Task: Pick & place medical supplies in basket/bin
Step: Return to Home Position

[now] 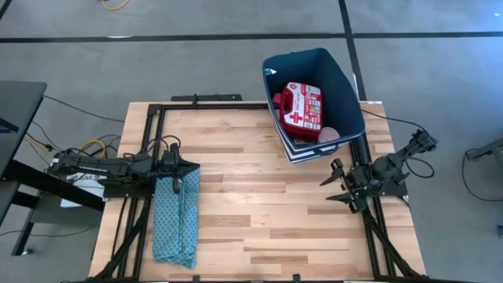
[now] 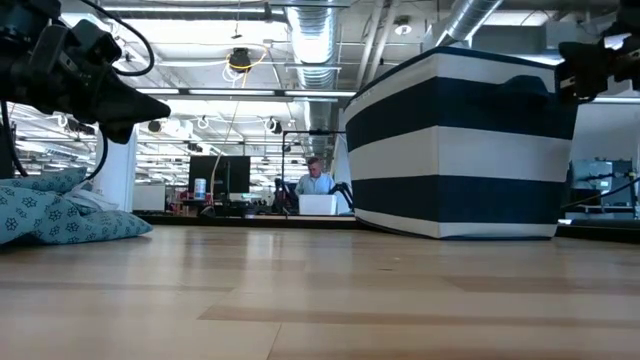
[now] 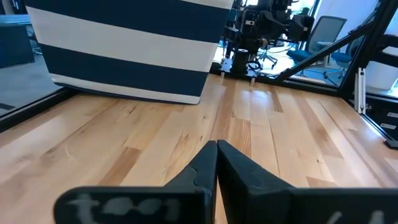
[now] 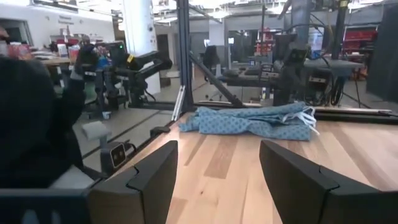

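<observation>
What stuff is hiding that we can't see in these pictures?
- High view: whatever lies under the red pouch in the bin is covered.
- Low view: the bin's striped wall hides everything inside.
- High view: the pink thing beside the pouch is too small to name.
- Anything under the cloth is covered too.

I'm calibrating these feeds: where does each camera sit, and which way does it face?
High: overhead, straight down on table; both arms show.
Low: tabletop height, facing bin; arms at upper corners.
Left wrist: behind shut left hand, facing bin.
Right wrist: behind open right hand, facing cloth.
Shared: bin, low and left wrist.
</observation>
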